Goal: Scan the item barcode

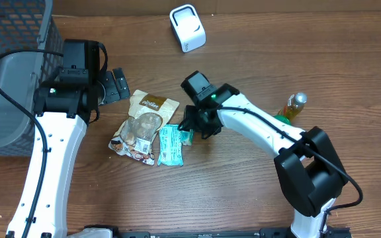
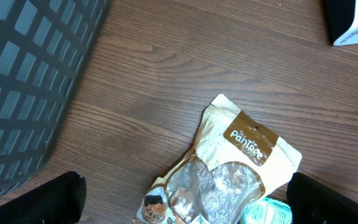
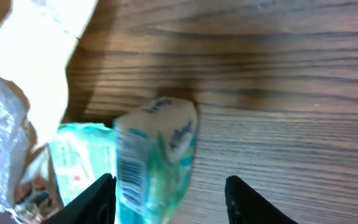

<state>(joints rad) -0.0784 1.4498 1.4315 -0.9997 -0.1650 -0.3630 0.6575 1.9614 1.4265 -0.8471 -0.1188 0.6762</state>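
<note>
At the centre of the table, the small tissue pack (image 3: pixel 157 149) stands tilted on edge between the fingers of the right gripper (image 3: pixel 169 198), with its barcode (image 3: pixel 129 169) facing the wrist camera. The jaws stand partly apart: one finger is close against the pack and the other is clear of it, so nothing looks clamped. A flat teal packet (image 1: pixel 170 147) lies at the pack's 9 o'clock, just beside the snack pouch (image 1: pixel 143 122). The left gripper (image 1: pixel 116 86) hangs fully spread and empty at 10 o'clock, near the basket (image 1: pixel 5 73). The white device (image 1: pixel 187 28) at 12 o'clock is probably the scanner. To do this step well, close squarely on the pack's narrow sides with the fingers off the barcode, lift clear of the neighbouring packet, then turn the striped face flat toward the device and hold it steady
</note>
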